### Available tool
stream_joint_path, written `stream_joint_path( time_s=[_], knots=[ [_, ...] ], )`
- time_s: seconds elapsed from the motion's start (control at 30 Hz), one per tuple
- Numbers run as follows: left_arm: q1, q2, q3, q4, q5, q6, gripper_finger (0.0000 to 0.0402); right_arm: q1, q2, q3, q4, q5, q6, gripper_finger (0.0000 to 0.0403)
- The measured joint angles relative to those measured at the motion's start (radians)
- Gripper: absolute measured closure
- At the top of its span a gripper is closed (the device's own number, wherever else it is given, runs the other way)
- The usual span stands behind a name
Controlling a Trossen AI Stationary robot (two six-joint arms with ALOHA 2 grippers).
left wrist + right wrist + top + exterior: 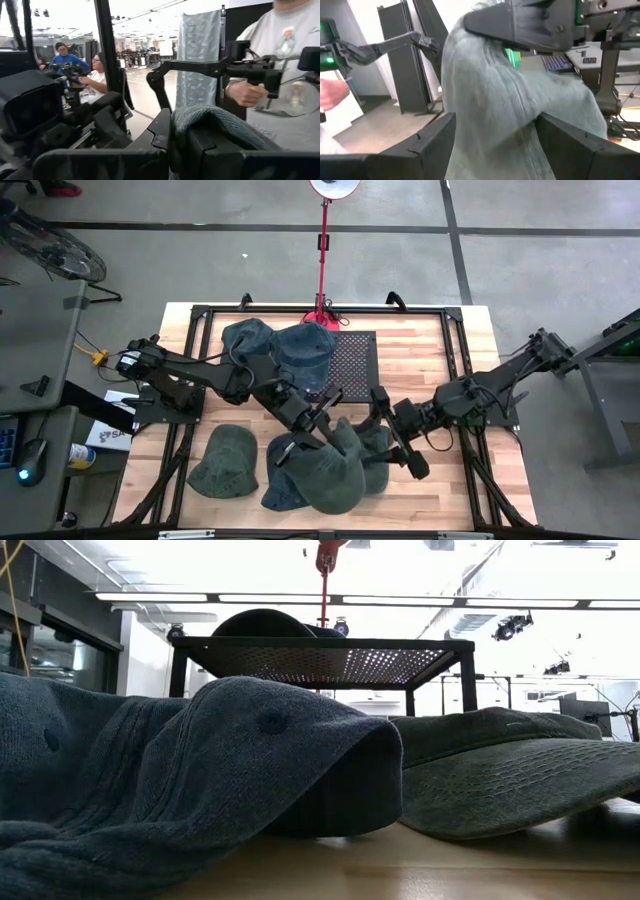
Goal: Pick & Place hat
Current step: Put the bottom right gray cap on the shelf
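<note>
- Wooden bench [455, 380] under a bright workshop ceiling, with people standing beyond it; one person's hand [243, 93] grips a dark handle in the background of the left wrist view.
- Several hats are scattered on the bench: two piled on a black mesh rack [352, 362] at the far edge, one green hat [222, 463] lying alone toward the near left corner, and a heap [330, 472] near the middle of the near edge.
- Left gripper [312, 420] sits over the heap with its jaws pinched shut on a hat [210, 117]; grey-green cloth shows folded between the fingers [160, 131] in its wrist view. My read is that it holds the hat up off the pile so it can be passed or carried.
- Right gripper [392, 432] is just beside it, toward the near right. Its jaws stand wide apart, one finger [430, 132] on each side of the hanging cloth [495, 115] and gripping nothing.
- Likely reason: the right arm is either letting go or lining up to take the hat; I cannot tell which.
- Rack looks like the drop spot, judging by the hats already on it.
</note>
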Motion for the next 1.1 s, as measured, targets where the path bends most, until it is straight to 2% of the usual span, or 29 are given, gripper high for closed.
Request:
stream_joint_path(
  time_s=[0.27, 0.43, 0.67, 0.8, 1.1],
  knots=[
    [0.001, 0.026, 0.003, -0.005, -0.164, 0.039, 0.0385, 0.000, 0.000, 0.000, 0.023, 0.001, 0.001, 0.0136],
    [0.001, 0.044, 0.001, -0.016, -0.210, 0.040, 0.0385, 0.001, -0.008, 0.000, -0.019, 0.010, 0.003, 0.0136],
    [0.000, 0.045, 0.001, -0.018, -0.141, 0.025, 0.0385, 0.001, -0.063, 0.000, -0.149, 0.050, 0.029, 0.0136],
    [0.000, 0.045, 0.001, -0.007, -0.107, 0.003, 0.0385, 0.004, -0.089, 0.001, -0.155, 0.006, 0.036, 0.0137],
    [0.000, 0.045, 0.001, -0.041, -0.286, 0.039, 0.0385, 0.043, -0.096, 0.001, -0.190, 0.016, 0.056, 0.0136]
  ],
)
